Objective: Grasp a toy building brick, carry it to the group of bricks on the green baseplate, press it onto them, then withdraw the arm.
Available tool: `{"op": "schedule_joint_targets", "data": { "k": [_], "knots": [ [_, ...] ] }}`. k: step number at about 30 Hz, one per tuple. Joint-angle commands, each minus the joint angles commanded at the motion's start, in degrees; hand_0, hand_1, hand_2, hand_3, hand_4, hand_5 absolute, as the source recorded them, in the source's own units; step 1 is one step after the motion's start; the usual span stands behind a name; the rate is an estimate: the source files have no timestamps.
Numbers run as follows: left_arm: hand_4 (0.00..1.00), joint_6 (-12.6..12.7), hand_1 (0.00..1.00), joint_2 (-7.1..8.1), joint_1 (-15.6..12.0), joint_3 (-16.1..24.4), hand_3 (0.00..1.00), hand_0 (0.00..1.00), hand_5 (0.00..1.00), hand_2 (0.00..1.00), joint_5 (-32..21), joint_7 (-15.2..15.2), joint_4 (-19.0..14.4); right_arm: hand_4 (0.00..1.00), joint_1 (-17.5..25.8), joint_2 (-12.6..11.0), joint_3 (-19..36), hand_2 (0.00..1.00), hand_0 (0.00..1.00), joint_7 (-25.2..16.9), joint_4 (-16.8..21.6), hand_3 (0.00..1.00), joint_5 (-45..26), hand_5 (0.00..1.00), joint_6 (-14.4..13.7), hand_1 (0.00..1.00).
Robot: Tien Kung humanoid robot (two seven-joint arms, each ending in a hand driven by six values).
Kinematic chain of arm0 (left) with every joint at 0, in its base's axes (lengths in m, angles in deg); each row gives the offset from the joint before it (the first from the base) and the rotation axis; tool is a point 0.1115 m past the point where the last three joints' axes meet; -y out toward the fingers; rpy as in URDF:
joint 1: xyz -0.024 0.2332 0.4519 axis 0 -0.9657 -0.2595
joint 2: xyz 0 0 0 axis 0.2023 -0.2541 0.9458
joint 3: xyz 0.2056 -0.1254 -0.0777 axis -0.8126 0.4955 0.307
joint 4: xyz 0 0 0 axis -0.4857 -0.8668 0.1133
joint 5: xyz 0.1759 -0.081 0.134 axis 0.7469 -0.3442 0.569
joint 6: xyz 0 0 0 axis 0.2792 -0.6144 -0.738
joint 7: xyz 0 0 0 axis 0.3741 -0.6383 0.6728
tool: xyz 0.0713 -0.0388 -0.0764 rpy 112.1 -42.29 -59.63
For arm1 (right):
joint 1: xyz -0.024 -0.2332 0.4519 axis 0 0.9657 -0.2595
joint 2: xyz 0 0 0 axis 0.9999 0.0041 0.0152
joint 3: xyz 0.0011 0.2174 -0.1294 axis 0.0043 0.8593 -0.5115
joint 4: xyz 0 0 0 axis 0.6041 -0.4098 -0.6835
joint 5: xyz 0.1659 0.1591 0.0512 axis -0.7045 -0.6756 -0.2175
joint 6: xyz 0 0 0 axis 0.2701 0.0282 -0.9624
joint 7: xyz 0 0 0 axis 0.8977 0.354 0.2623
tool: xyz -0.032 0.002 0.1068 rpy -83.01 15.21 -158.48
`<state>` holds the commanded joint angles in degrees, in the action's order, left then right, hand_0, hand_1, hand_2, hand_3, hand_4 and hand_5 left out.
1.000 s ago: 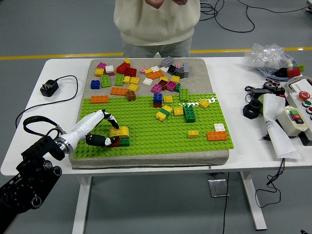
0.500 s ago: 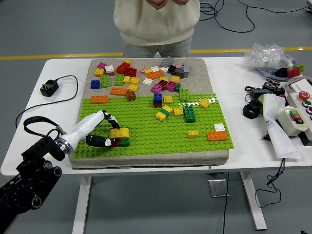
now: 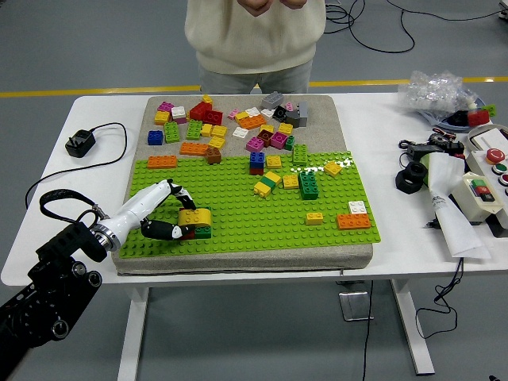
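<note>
Almost nothing has shifted since the earlier frames: the left hand (image 3: 163,213), white-shelled with black fingertips, sits where it was at about eight o'clock on the flat green studded baseplate (image 3: 238,214), and the loose bricks lie as before. Its fingers are curled around the yellow toy building brick (image 3: 193,216), upper fingers arching over the top and the thumb (image 3: 163,230) reaching in low from the near side; whether the tips actually press the plastic is hard to tell at this size, but it looks like a grip.

The yellow brick is a short rounded block with studs on top, sitting on a small stack with a green brick (image 3: 203,232) and a sliver of red beneath. A scatter of mixed loose bricks (image 3: 230,127) covers the grey mat (image 3: 317,127) at twelve o'clock. A person in a cream sweater (image 3: 254,36) stands at the far side.
</note>
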<state>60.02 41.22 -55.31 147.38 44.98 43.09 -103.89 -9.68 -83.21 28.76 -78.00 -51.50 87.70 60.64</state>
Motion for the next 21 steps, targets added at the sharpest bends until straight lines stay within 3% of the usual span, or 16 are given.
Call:
{"op": "schedule_joint_targets", "data": {
  "k": [21],
  "knots": [
    [0.823,0.1,0.759,-0.47,1.2,0.1,0.515,0.997,0.066,0.53,-0.4,0.0,1.2,0.904,-0.1,-0.1,0.1,0.749,0.793,0.1,0.0,0.711,0.0,0.55,0.2,0.702]
  ]
}}
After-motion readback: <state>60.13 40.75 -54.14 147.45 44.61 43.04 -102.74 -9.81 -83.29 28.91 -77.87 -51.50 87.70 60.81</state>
